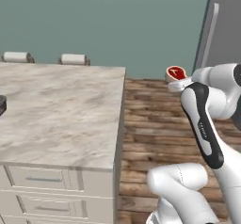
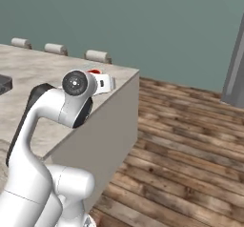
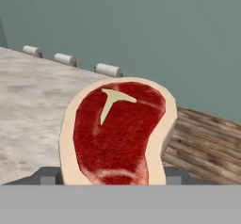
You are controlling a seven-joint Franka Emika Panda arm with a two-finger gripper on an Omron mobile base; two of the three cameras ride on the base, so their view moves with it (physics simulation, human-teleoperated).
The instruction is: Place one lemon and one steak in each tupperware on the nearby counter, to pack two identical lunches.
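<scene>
Between the pincer (image 3: 113,180) tips, steak (image 3: 117,133), bright red, pale fat rim

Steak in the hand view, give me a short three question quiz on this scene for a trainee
1. True or false: the steak lies flat on the counter.
2. What does the tool hold? A) a lemon B) a steak C) nothing
3. Fill in: the floor beside the counter is made of ____ planks.

Key:
1. False. It stands upright in the tool, raised in the air.
2. B.
3. Wood.
</scene>
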